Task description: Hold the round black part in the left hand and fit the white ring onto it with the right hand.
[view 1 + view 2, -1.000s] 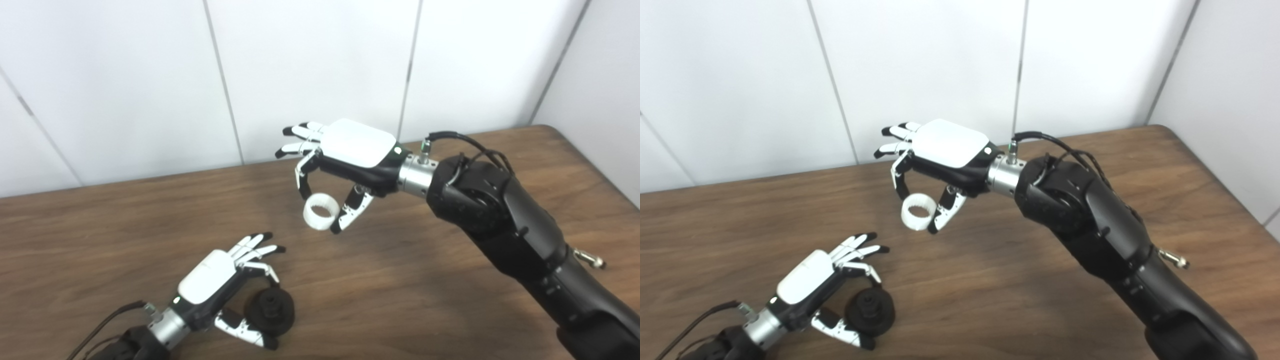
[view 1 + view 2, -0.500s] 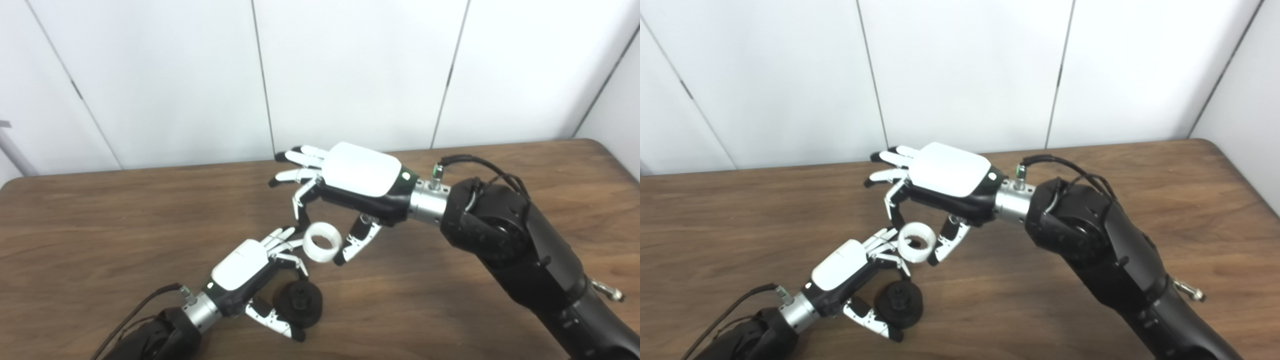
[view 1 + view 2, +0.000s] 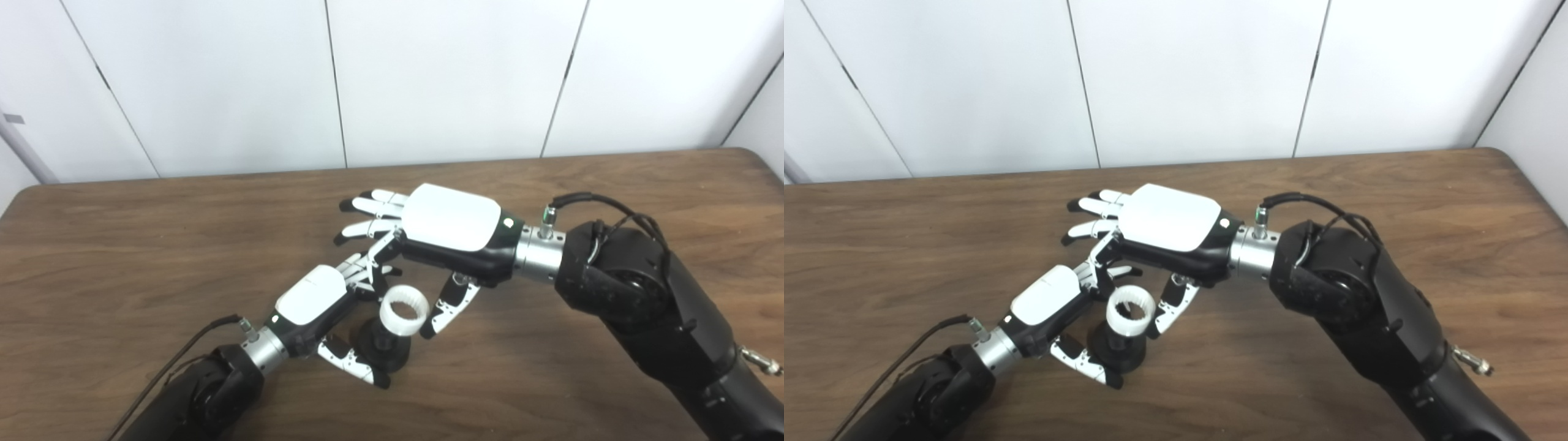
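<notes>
item: round black part (image 3: 381,349), a disc with a raised central hub, clamped in the left hand (image 3: 318,303) between the thumb below and the curled fingers (image 3: 361,272) above, just off the wooden table (image 3: 122,245). item: white ring (image 3: 403,309), toothed on its inner wall, pinched in the right hand (image 3: 450,229) between the thumb tip on its right side and a bent finger on its far side; the remaining fingers of that hand are stretched out and spread, clear of the ring. position: the ring is above and a little to the right of the hub of the black part, within the arc of the left hand's fingers and level with that hand's fingertips. contact: the ring's lower edge appears to meet or overlap the top of the hub, though from both head views it cannot be settled whether it touches the hub or merely hovers above it. status: both pickups done, both parts held, the ring brought close to the hub but still off to its right. outstanding, by judgement: centre the ring and press it down until seated on the hub, then release the right hand's pinch. risk: the ring looks slightly tilted toward the camera, so it may want levelling before it goes on.
</notes>
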`<state>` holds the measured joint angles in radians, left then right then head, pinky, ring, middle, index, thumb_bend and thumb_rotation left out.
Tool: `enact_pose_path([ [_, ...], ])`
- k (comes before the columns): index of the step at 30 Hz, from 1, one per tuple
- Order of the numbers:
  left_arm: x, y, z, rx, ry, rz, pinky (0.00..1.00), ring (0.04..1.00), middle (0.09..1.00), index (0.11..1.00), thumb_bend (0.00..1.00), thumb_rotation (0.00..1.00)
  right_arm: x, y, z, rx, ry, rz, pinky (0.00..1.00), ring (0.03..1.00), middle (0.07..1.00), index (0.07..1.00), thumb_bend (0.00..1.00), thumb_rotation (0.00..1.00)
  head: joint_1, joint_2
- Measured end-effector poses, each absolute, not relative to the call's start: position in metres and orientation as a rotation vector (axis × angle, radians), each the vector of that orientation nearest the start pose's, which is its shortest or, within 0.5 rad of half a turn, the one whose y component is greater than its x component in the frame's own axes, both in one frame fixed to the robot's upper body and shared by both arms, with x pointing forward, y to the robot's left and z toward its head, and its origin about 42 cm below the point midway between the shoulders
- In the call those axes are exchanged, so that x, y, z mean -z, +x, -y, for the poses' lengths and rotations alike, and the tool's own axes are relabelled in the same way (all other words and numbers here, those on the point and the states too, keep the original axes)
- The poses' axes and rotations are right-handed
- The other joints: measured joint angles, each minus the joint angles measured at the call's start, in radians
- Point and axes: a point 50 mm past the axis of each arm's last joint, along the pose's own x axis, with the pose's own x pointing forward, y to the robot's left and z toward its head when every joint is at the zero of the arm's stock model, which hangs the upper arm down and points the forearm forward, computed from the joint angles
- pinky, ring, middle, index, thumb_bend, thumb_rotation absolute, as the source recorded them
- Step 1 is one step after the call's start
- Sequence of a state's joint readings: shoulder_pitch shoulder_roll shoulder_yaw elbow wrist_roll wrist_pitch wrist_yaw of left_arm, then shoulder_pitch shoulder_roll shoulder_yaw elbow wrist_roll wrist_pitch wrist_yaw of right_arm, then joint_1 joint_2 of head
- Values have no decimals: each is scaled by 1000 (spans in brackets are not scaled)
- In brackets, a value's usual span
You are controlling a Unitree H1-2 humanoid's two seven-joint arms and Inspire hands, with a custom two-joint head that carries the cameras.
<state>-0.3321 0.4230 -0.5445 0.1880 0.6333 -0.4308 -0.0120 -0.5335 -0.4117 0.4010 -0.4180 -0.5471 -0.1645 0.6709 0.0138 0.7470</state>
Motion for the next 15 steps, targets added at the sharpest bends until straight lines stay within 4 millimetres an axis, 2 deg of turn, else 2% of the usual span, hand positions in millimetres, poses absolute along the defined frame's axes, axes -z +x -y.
enact_pose_path([
  [15, -133, 338, -186, 764, 1078, 549, 1000, 1000, 915, 480, 525, 62, -295, 328, 146, -925, -1248, 764, 1000, 1000, 901, 479, 525, 144, 17, 14],
])
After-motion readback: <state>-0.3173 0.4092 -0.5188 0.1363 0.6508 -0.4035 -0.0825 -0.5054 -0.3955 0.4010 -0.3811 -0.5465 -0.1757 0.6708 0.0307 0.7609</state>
